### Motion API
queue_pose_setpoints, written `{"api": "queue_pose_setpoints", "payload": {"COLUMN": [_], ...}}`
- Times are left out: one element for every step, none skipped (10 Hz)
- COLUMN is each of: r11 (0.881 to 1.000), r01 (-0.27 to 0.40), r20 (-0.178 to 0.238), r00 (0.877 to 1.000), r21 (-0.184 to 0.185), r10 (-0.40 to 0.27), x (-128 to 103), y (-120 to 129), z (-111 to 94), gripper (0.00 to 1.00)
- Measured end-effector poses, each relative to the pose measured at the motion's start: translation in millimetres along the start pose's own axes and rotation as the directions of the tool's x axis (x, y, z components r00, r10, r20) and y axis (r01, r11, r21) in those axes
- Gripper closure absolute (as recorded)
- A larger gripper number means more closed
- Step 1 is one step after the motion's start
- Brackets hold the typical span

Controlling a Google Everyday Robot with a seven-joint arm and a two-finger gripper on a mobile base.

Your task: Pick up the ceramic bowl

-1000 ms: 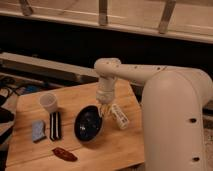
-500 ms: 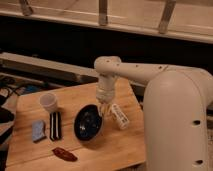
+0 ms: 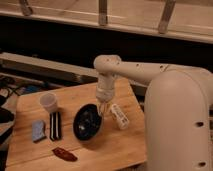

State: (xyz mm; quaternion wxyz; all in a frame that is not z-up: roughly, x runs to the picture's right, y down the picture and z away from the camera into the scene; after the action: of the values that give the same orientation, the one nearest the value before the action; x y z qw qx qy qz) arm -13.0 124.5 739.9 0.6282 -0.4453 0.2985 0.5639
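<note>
The arm reaches in from the right and bends down over the wooden surface; the claw hangs at the upper right rim of the ceramic bowl, pinching that rim. The bowl sits mid-surface, glossy and black; it is tipped, right edge raised, its inside turned towards the left; a shadow lies on the wood just beneath its lower edge.

Just right of the claw a pale, bottle-like thing lies on its side, slanting down to the right; it is very near the bowl, and I cannot tell whether they touch. Over on the left a small white cup stands upright, well apart from the bowl. Below the cup lie two flat items side by side: a blue block and a narrow black one, the black one between the blue block and the bowl. Near the front edge a small reddish-brown piece lies flat, below the bowl and left of it.
</note>
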Motion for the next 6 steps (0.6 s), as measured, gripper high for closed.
{"api": "queue_pose_setpoints", "payload": {"r11": [1.000,1.000,1.000,1.000,1.000,1.000], "r01": [0.003,0.006,0.007,0.006,0.006,0.006], "r20": [-0.001,-0.001,-0.001,-0.001,0.000,-0.001], "r00": [1.000,1.000,1.000,1.000,1.000,1.000], "r21": [-0.001,-0.002,-0.003,-0.003,-0.005,-0.005], "r10": [-0.003,-0.006,-0.007,-0.006,-0.006,-0.006], "x": [0.8,1.4,2.0,2.5,3.1,3.5], "y": [1.7,3.1,3.4,2.3,1.9,1.8], "z": [-0.7,-1.7,-2.5,-2.4,-3.1,-2.6], "gripper": [0.96,0.96,0.96,0.96,0.96,0.96]}}
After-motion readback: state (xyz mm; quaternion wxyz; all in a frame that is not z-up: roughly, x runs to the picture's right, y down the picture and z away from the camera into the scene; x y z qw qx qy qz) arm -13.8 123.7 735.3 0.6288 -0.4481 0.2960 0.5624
